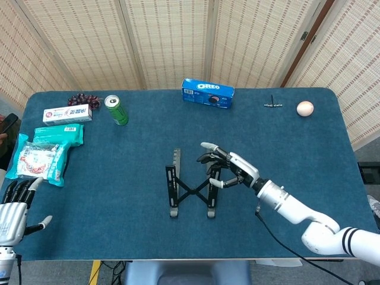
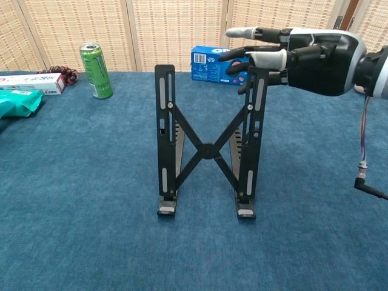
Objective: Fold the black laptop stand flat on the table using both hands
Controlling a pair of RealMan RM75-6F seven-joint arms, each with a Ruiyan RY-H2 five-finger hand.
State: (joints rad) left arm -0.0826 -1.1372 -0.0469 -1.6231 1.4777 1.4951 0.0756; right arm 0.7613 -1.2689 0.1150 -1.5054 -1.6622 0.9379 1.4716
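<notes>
The right hand (image 2: pixel 285 51), at the upper right of the chest view, pinches the top of the right rail of the black laptop stand (image 2: pixel 206 142) between thumb and fingers. The stand is upright at the centre of the blue desk (image 1: pixel 119 172), its crossed struts drawn fairly narrow. The left hand (image 1: pixel 15 205) sits at the lower left edge of the head view, fingers apart, holding nothing. By my reading the folding has begun one-handed; the next move calls for the left hand to reach the left rail, then lay the stand flat
</notes>
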